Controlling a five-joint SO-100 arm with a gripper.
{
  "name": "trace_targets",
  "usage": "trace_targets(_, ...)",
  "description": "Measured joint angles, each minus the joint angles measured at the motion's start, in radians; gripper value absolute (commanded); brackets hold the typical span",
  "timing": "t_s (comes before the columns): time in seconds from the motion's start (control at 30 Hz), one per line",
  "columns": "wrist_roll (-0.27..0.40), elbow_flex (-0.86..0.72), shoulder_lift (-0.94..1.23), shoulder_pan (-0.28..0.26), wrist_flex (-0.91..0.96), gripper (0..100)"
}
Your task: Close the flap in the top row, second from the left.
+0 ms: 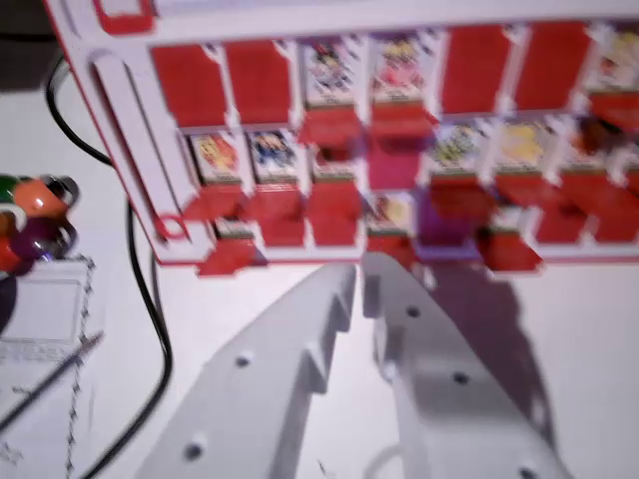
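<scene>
A red flap board (120,110) with white edging lies across the top of the wrist view, slightly blurred. In its farthest row, the two leftmost flaps (258,80) show plain red faces. The two beside them show picture cards (327,70). Nearer rows mix picture cards (272,155) and red flaps. My white gripper (359,271) reaches up from the bottom. Its tips sit just short of the board's near edge, close to a card (389,212) in the nearest row. The jaws are together with only a thin slit between them and nothing held.
A black cable (150,299) curves down the left side past the board's corner. Orange, green and purple round objects (35,215) sit at the left edge above a printed paper sheet (45,329). White tabletop (569,339) shows to the right of the gripper.
</scene>
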State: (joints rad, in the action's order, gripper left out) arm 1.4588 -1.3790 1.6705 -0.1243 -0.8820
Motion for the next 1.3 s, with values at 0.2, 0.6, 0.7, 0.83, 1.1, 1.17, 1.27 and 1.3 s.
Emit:
trace_targets(0.2,0.057,-0.176,0.199,0.038,-0.018,0)
trace_targets(0.6,0.035,-0.212,0.382,0.057,-0.207,0)
trace_targets(0.7,0.021,-0.213,0.403,0.060,-0.209,0)
trace_targets(0.83,0.026,-0.230,0.420,0.058,-0.209,0)
trace_targets(1.1,0.071,-0.232,0.420,0.060,-0.209,0)
trace_targets(1.17,0.078,-0.232,0.420,0.060,-0.209,0)
trace_targets(1.27,0.086,-0.232,0.420,0.060,-0.209,0)
trace_targets(1.3,0.089,-0.232,0.420,0.060,-0.209,0)
